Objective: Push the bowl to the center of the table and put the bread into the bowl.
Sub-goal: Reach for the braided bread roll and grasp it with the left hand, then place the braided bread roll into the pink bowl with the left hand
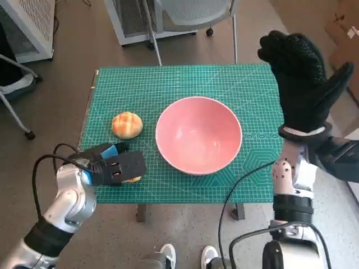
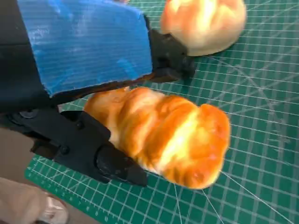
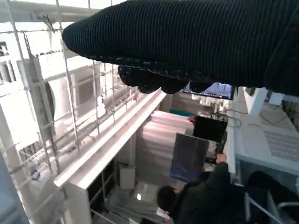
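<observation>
Golden bread loaf (image 2: 163,135) lies on the table's green mat (image 1: 185,78), between the left hand's open fingers beside the pink bowl (image 1: 198,134). A round bun (image 1: 127,124) sits just beyond. Right hand (image 1: 303,84) hovers released beyond the bowl.

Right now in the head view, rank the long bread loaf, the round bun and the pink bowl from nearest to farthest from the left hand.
1. Long bread loaf: under the left hand, between its fingers, at the table's near left edge.
2. Round bun: just beyond the hand, on the mat's left side.
3. Pink bowl: farthest, to the right, near the table's middle.
</observation>
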